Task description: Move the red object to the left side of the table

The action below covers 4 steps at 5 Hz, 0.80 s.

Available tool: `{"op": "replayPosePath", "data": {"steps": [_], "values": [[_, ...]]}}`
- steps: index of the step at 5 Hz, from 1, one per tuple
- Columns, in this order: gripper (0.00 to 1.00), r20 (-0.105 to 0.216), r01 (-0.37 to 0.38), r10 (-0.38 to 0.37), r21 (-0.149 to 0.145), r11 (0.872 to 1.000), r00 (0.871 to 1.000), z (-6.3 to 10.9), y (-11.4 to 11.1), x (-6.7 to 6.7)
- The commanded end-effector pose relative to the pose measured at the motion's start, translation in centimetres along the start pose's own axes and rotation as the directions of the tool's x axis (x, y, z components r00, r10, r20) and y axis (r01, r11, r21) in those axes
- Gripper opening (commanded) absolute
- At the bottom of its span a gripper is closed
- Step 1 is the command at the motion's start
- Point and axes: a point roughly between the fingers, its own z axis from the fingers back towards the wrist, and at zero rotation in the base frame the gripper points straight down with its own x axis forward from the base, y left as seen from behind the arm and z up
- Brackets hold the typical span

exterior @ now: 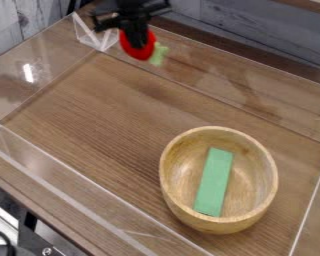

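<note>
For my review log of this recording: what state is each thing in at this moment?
gripper: fingers shut on the red object, pointing steeply down.
red object: gripped in the fingers near the far edge of the table, pale green stub facing right.
wooden bowl: upright on the table, holding the green block.
green block: lying flat inside the bowl.
table: wood top, edged by clear walls.
</note>
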Motion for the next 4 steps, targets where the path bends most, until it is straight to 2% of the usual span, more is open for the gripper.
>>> {"op": "replayPosePath", "data": {"steps": [1, 2, 3, 4], "values": [[0.00, 0.071, 0.007, -0.005, -0.035, 0.999, 0.997, 2.2, 1.8, 2.1], [0.00, 0.088, 0.002, 0.001, -0.036, 0.999, 0.996, 1.9, 3.7, 3.4], [0.00, 0.126, -0.077, 0.079, -0.022, 0.997, 0.989, 1.1, 5.4, 3.8], [0.00, 0.159, -0.137, 0.136, -0.006, 0.991, 0.978, -0.1, 6.6, 3.7]]}}
